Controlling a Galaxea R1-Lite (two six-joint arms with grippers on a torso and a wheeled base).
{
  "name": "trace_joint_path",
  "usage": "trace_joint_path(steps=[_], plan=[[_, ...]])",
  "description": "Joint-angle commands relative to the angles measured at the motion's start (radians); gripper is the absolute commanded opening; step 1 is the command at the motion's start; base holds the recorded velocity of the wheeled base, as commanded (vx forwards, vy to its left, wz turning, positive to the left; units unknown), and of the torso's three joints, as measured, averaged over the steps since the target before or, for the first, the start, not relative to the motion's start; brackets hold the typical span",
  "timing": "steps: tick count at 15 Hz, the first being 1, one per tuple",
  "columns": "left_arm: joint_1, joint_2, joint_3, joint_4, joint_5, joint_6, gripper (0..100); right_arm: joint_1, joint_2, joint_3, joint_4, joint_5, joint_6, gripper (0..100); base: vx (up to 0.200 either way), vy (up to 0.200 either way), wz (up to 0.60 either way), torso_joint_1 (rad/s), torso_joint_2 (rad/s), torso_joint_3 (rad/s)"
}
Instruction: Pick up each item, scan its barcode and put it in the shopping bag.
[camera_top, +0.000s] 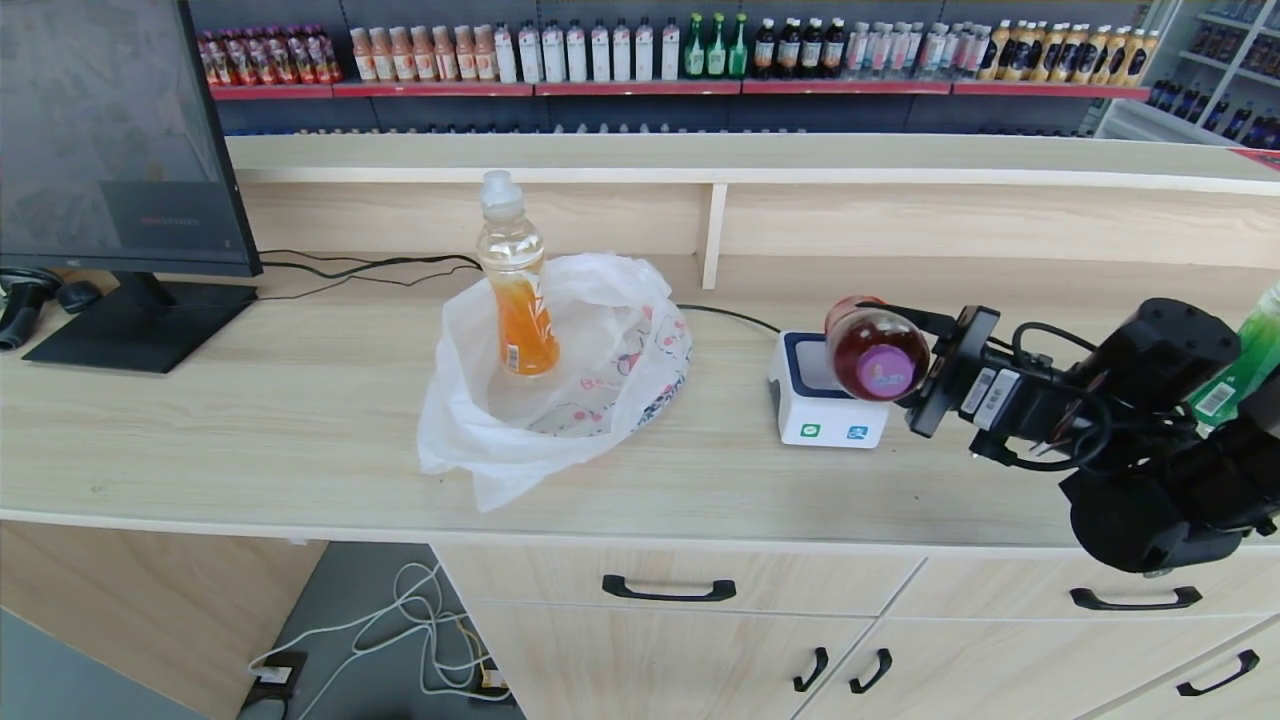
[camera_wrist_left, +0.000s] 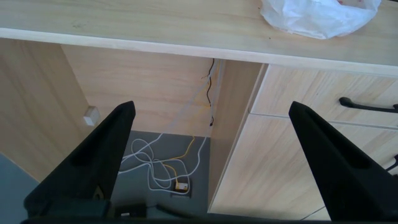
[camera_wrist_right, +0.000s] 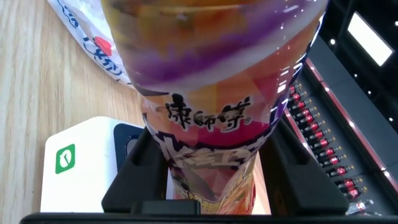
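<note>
1. My right gripper (camera_top: 900, 345) is clamped on a bottle (camera_top: 872, 358). One dark finger (camera_wrist_right: 134, 180) presses each side of its body, as the right wrist view shows.
2. The bottle lies on its side in the air, with its capped top turned toward my head camera. It holds a dark red-brown drink. Its wrap has orange, purple and pink bands with dark lettering, and the cap looks magenta-purple. The far end is red, probably the bottom, though I cannot see it well.
3. The bottle hangs directly over the scanner (camera_top: 825, 415), a small white box with a dark top face and two small square icons on its front. I see a gap between bottle and scanner.
4. The shopping bag (camera_top: 600, 370), white thin plastic with a red and blue print, sits open on the counter (camera_top: 250, 430) near the scanner, on my left of it.
5. An orange-drink bottle (camera_top: 520, 300) with a white cap stands upright inside the bag.
6. A green bottle (camera_top: 1240, 370) with a barcode sticker shows beyond my right arm.
7. My left gripper (camera_wrist_left: 211, 109) hangs below the counter edge, its fingers (camera_wrist_left: 93, 162) spread wide and holding nothing.
8. A monitor (camera_top: 110, 130) stands at the counter's far left.
</note>
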Motion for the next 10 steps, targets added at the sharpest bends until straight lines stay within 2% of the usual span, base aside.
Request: trace_joint_path(steps=[1, 4, 10], plan=[[0.0, 0.0, 0.001, 0.0, 0.0, 0.0, 100, 0.001, -0.046, 0.008, -0.004, 0.001, 0.021, 0, 0.0, 0.0, 0.0, 0.0, 0.0, 0.0], [0.0, 0.0, -0.001, 0.0, 0.0, 0.0, 100, 0.004, -0.083, 0.015, -0.004, 0.004, 0.084, 0, 0.0, 0.0, 0.0, 0.0, 0.0, 0.0], [0.0, 0.0, 0.001, 0.0, 0.0, 0.0, 100, 0.049, -0.262, 0.193, -0.004, -0.019, 0.253, 0, 0.0, 0.0, 0.0, 0.0, 0.0, 0.0]])
